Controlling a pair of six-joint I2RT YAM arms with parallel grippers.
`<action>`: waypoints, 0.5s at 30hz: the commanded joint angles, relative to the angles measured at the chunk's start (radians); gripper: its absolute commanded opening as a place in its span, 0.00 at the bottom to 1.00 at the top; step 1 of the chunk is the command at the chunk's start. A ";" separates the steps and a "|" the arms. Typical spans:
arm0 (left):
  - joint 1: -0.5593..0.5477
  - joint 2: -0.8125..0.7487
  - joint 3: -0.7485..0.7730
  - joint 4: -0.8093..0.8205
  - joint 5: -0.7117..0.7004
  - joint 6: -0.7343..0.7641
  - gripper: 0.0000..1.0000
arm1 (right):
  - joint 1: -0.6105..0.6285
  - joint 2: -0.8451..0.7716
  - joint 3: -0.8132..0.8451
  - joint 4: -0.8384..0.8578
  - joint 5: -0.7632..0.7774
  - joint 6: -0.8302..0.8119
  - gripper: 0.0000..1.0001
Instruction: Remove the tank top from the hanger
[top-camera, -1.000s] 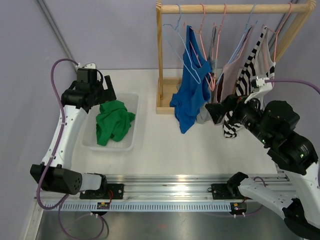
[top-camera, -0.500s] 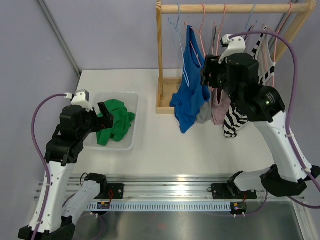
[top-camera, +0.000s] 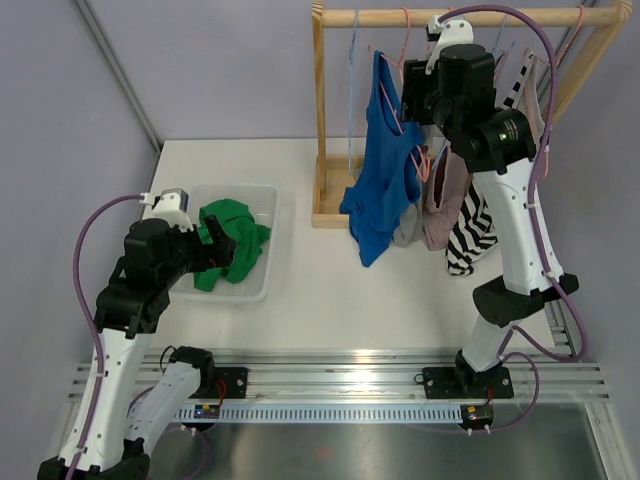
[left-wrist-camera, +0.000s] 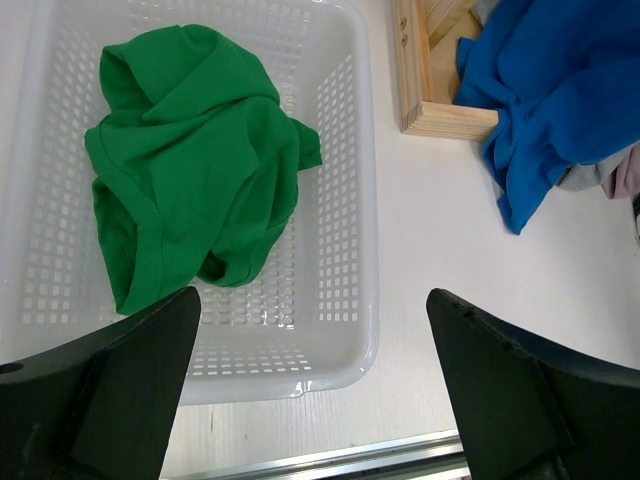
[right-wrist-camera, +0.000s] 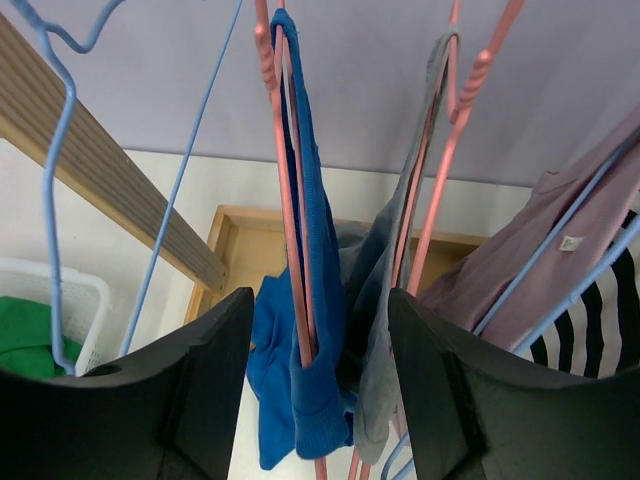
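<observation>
The blue tank top hangs on a pink hanger near the left end of the wooden rack. The right gripper is up just under the rack's rail, jaws partly open and closing and gripping nothing, facing that hanger. Left of the rack, the left gripper hovers wide open and empty over a white basket holding a green garment.

We see green garment crumpled in white perforated basket. Wooden rack base upper right, blue garment draped over it onto table. Left gripper fingers spread wide, empty.
</observation>
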 joint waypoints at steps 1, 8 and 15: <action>-0.009 0.002 -0.014 0.050 0.059 0.025 0.99 | -0.025 0.041 0.061 -0.012 -0.119 -0.026 0.63; -0.015 0.001 -0.024 0.059 0.074 0.034 0.99 | -0.035 0.107 0.105 0.026 -0.103 -0.070 0.46; -0.023 0.001 -0.024 0.059 0.086 0.038 0.99 | -0.037 0.153 0.139 0.031 -0.101 -0.095 0.20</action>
